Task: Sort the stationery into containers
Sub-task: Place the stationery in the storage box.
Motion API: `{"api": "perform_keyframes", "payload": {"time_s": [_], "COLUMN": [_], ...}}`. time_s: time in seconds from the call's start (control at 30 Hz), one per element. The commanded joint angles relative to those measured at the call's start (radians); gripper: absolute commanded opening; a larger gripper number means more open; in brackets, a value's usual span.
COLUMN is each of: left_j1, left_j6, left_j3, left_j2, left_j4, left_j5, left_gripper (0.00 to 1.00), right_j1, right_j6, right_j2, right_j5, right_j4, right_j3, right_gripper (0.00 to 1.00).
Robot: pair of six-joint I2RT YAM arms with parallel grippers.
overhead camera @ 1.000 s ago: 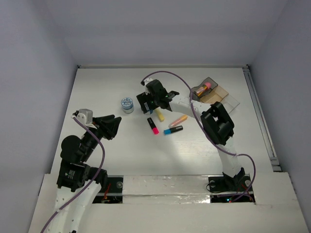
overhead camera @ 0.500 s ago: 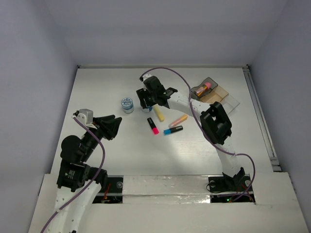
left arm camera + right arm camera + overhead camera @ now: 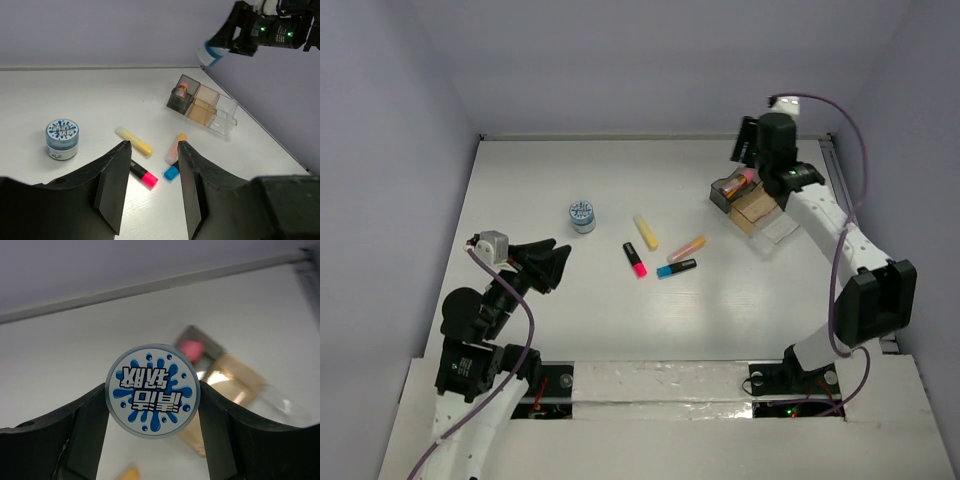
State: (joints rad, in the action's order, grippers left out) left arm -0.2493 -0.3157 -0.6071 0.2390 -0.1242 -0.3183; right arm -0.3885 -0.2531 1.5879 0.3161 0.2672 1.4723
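Right gripper (image 3: pixel 152 401): jaws closed on a blue-white roll (image 3: pixel 152 390), pinched at its rim from both sides. The roll is carried aloft near the far right corner of the table (image 3: pixel 540 180), over the far end of the row of trays (image 3: pixel 223 119). Whether it sits directly above a compartment cannot be told. Its flat printed face points back at the wrist camera, lettering inverted.

Grey tray (image 3: pixel 724 195): occupied by the glue stick (image 3: pixel 182 90), pink cap uppermost.

Left gripper (image 3: pixel 153 148): jaws part-way apart, nothing between them, hovering near the near left corner.

Mid-table: the second roll (image 3: pixel 582 215) stands flat. The yellow highlighter (image 3: pixel 646 231) has its long axis running far-left to near-right. The pink-black highlighter (image 3: pixel 635 258) lies roughly parallel to it, pink end nearward. The orange highlighter (image 3: pixel 687 247) and the blue-black highlighter (image 3: pixel 676 267) lie close together, blue end leftward.
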Motion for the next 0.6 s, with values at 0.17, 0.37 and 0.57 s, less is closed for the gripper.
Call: {"api": "perform_keyframes", "payload": {"time_s": [0.17,0.37,0.57], "left_j1": [-0.044,-0.065,-0.074], "left_j6": [0.003,0.003,0.004], "left_j3": [0.007,0.004,0.004], "left_j2": [-0.032,-0.046,-0.055], "left_j4": [0.052,0.046,0.044], "left_j5": [-0.013,-0.004,0.002], "left_gripper": [0.4,0.4,0.4], "right_j1": [0.229,0.273,0.284], "right_j6": [-0.092,-0.081,-0.08], "right_j2": [-0.045,0.02,0.07], "right_j5": [0.048,0.041,0.069], "right_j4": [-0.029,-0.014,-0.002], "right_j3": [-0.133,-0.119,-0.115], "right_gripper": [0.44,0.44,0.44]}}
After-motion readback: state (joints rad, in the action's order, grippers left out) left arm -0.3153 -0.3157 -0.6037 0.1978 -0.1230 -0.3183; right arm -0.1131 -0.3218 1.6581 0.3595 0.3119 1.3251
